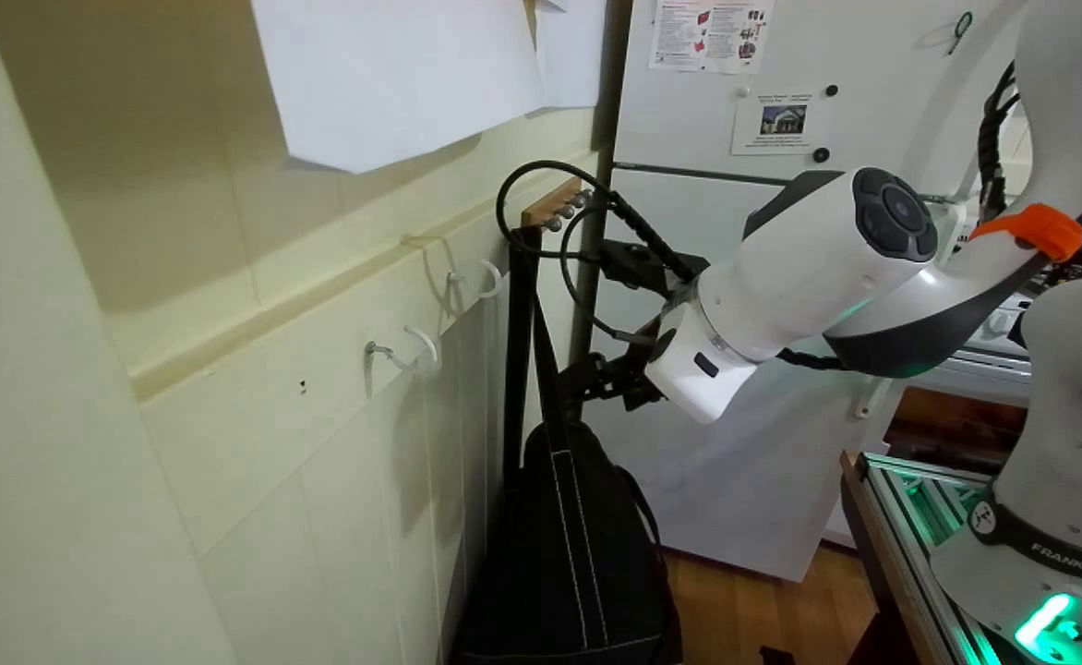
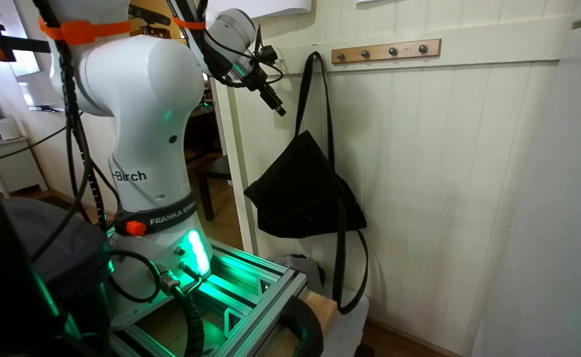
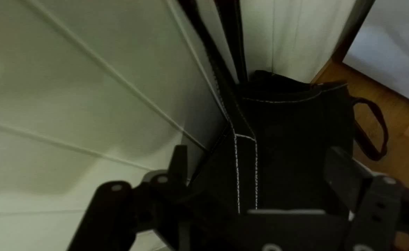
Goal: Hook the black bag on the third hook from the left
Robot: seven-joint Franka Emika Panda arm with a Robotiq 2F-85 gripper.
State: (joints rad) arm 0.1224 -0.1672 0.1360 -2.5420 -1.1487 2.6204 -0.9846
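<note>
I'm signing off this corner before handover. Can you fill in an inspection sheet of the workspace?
Surface: cream panelled wall, carrying a wooden rack with four knobs.
Job's things: black bag hangs by its strap, left of the rack in an exterior view; the hook holding it cannot be made out.
Clutter: grey item below the bag, unidentifiable.
Gripper: open, apart from the bag.
Cables: black cable loops out near the gripper; might snag.
Surroundings: white fridge with papers.

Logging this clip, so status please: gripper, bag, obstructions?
Gripper open, holding nothing. Black bag hanging by its strap beside the wooden rack; supporting hook not clear. Wrist view shows nothing blocking the approach.
</note>
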